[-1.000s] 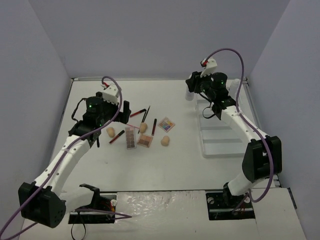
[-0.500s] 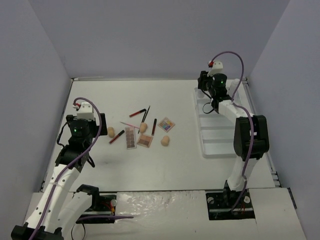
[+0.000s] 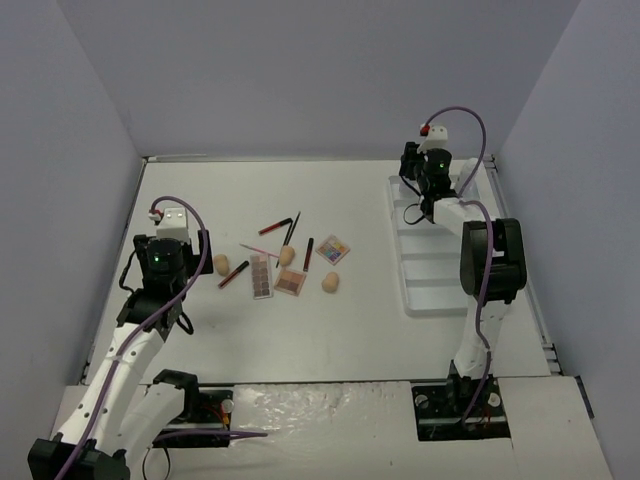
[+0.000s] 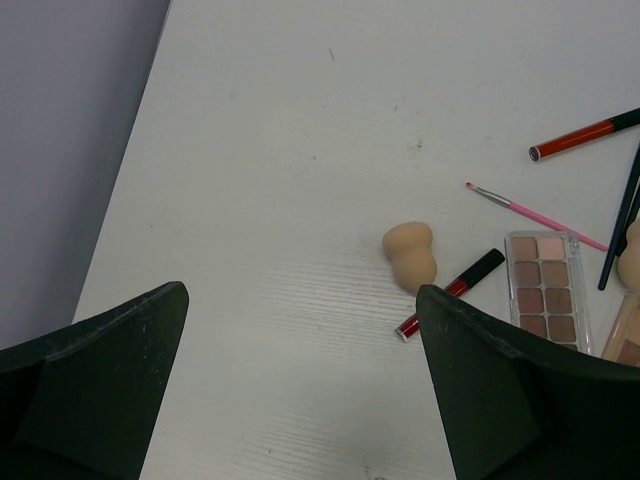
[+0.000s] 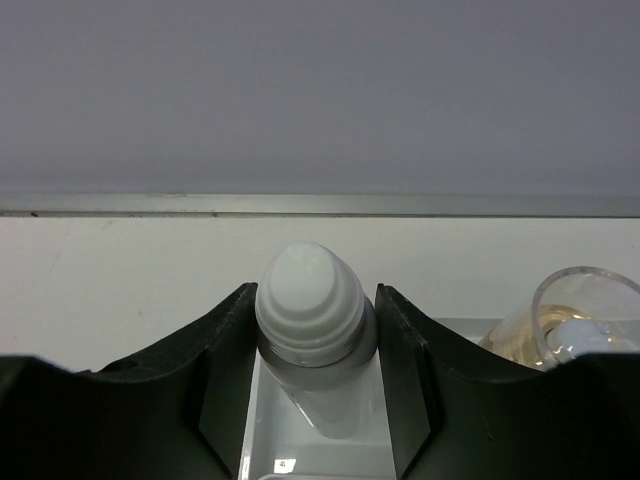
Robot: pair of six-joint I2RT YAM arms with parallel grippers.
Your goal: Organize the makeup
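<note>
Makeup (image 3: 291, 282) lies loose on the white table (image 3: 200, 190) left of centre: sponges, flat palettes, lip tubes and thin brushes close together. The white tray (image 3: 440, 290) sits well apart on the right.

From above, the left gripper (image 3: 196, 252) hangs just left of this cluster. Only its wrist camera shows its fingers (image 4: 95, 390) spread wide with bare table between them. Beyond them lie a beige sponge (image 4: 410, 255), a red and black lip tube (image 4: 450, 293) just right of it, a brown palette (image 4: 548, 300) and a pink brush (image 4: 535, 215).

The right gripper (image 3: 422, 208) is over the far end of the tray, and the overhead view hides what it holds. Its wrist camera shows its fingers (image 5: 225, 370) pressed against both sides of a white bottle (image 5: 318, 400) in a tray compartment. A clear bottle of amber liquid (image 5: 565, 320) stands just right of it.
</note>
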